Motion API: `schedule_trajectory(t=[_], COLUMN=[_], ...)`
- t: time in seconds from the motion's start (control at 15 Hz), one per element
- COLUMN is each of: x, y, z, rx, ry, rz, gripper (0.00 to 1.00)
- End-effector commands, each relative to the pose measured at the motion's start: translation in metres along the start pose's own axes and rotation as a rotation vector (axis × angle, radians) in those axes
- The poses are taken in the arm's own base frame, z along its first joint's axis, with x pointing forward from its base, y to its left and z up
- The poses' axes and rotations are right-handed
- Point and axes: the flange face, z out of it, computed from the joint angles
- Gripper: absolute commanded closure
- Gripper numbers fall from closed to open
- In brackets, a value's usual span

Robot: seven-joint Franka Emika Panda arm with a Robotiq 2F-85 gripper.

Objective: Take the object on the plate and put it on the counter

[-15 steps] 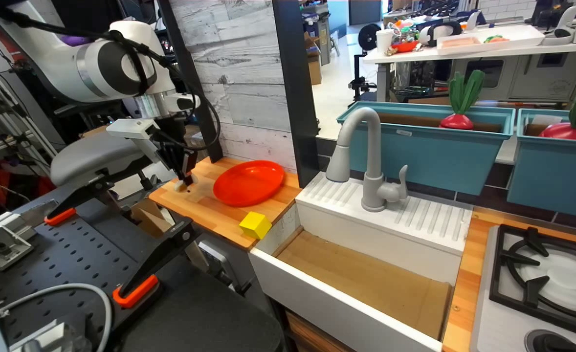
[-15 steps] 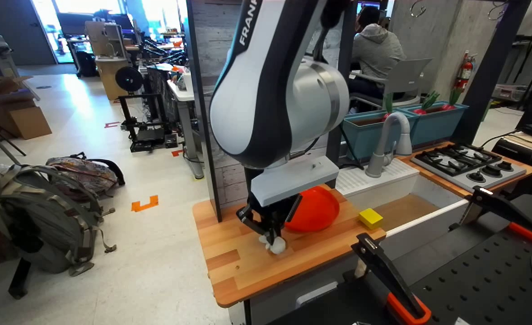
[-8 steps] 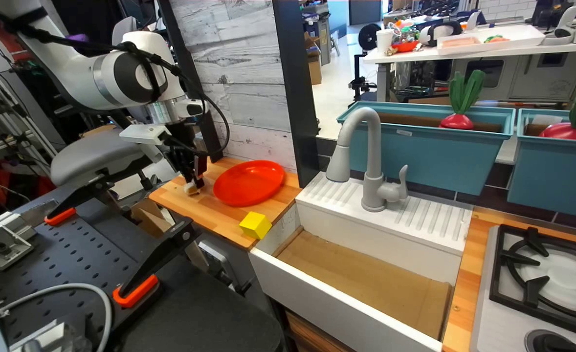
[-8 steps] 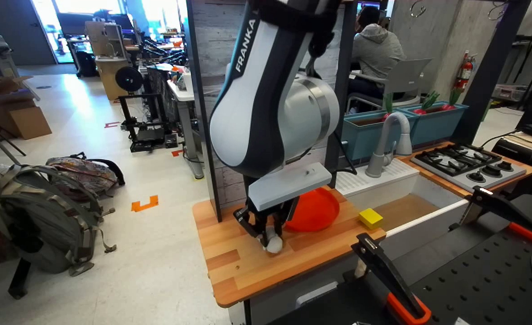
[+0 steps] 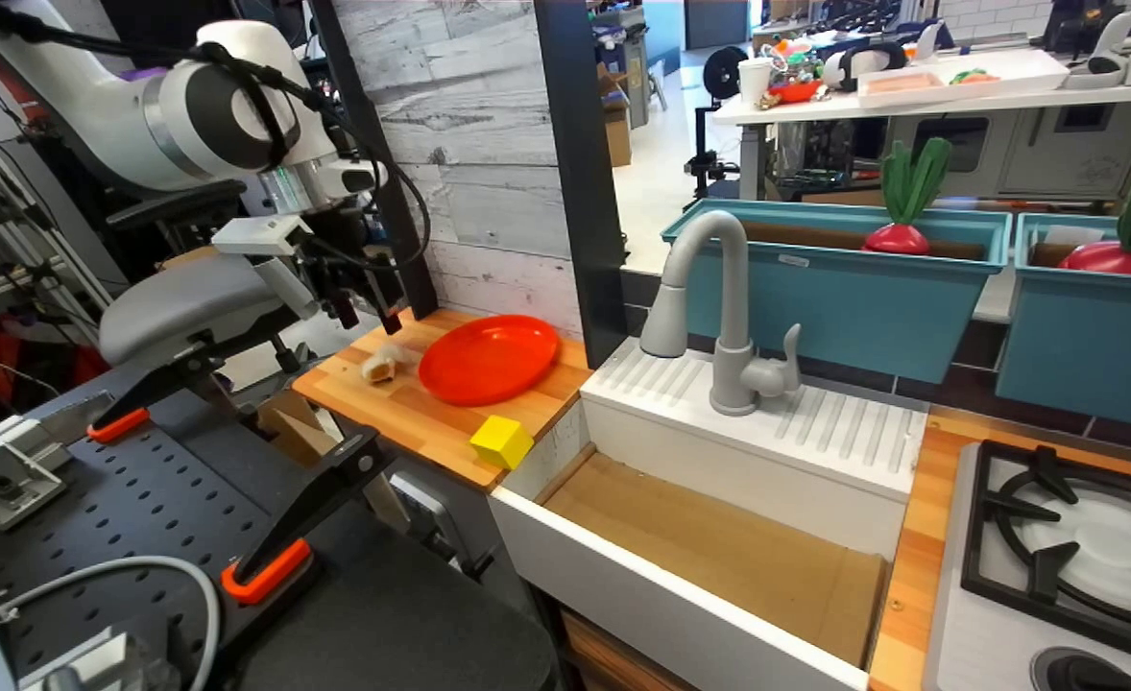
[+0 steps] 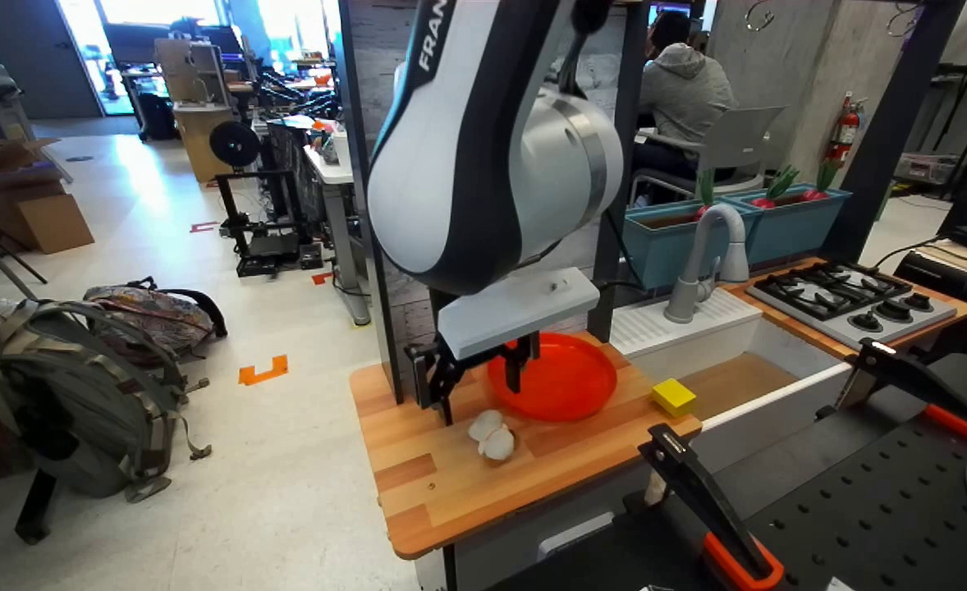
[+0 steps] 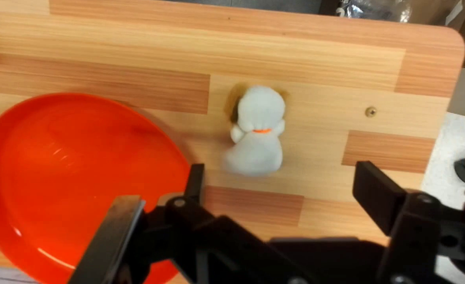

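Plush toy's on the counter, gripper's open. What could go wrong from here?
Three possible risks:

1. In the wrist view, one finger overlaps the edge of the red plate; coming straight down might clip it.

2. The plush toy already lies on the counter, off the plate; lowering the gripper again could needlessly shift it.

3. The yellow block sits near the counter's sink-side edge; a low sweep that way might knock it into the sink.

In an exterior view we see pale floor [image 6: 286, 460] w/ shiny reflection [image 6: 139, 164], bright windows [image 6: 291, 23] in far bkgd. & grey chair [image 6: 742, 141] in front of concrete wall [image 6: 791, 57]. In both exterior views we have also a grey-white plank wall [image 5: 484, 125].
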Motion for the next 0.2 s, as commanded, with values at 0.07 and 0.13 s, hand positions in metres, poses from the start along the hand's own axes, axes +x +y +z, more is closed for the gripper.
schedule_trajectory(t=[0.07,0.13], x=[-0.007,-0.011], y=[-0.005,-0.007], z=[-0.023,-0.031], rx=[-0.005,-0.007], ry=[0.030,0.034], rz=[0.004,0.005], gripper=[0.00,0.00])
